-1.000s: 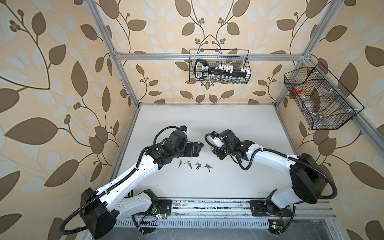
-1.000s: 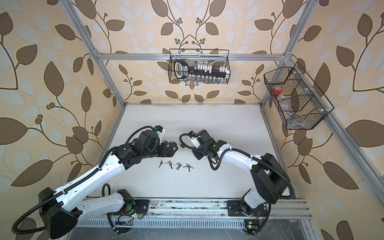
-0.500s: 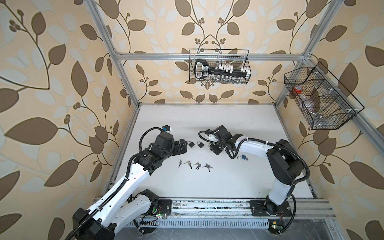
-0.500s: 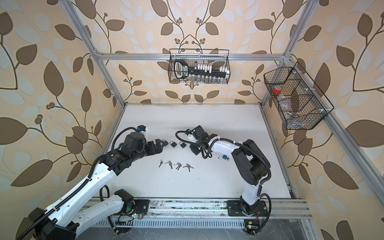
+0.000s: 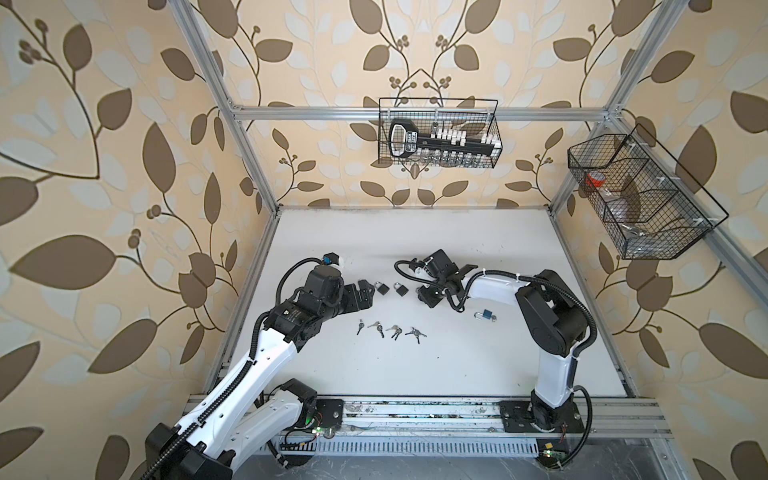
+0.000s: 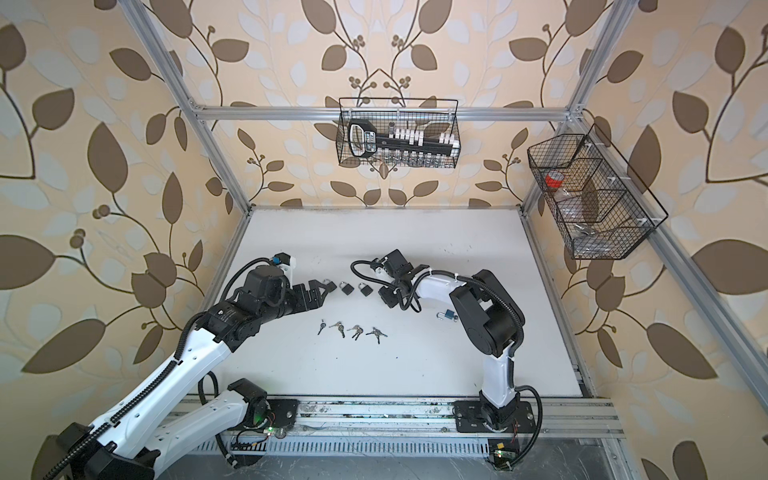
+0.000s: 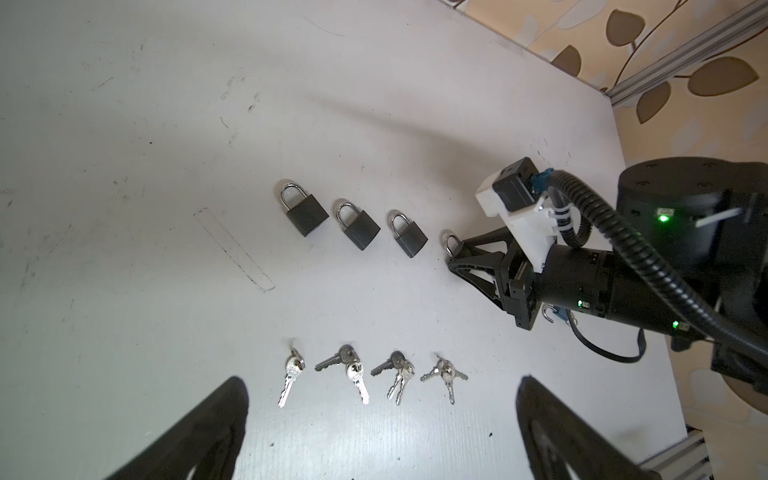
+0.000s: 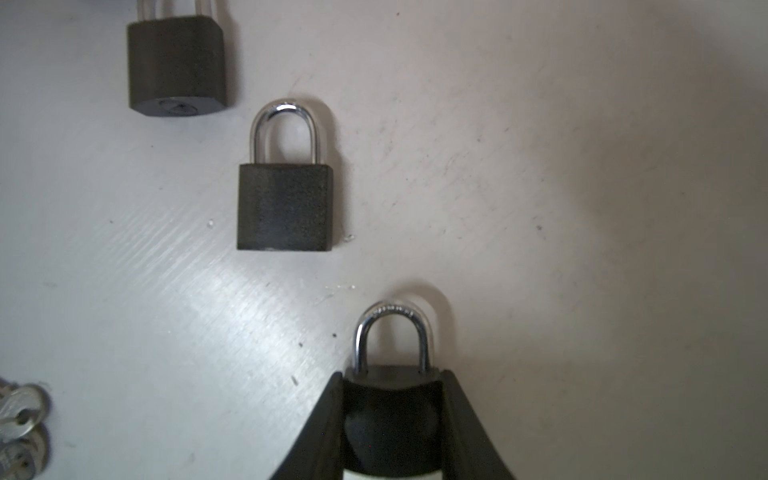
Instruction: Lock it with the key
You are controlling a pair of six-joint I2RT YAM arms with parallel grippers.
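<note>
The right end effector clamps a black padlock mid-way across the counter. The left end effector stands wide open and empty. The keys lie nearer the front edge. Being flat and bunched, they could slip or not match the lock.

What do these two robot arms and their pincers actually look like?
The left arm and right arm have glossy white shells with black joints. Black ribbed cables run along them, and small green lights glow on the joints. The left gripper and right gripper each have two black, triangular open-framed fingers.
</note>
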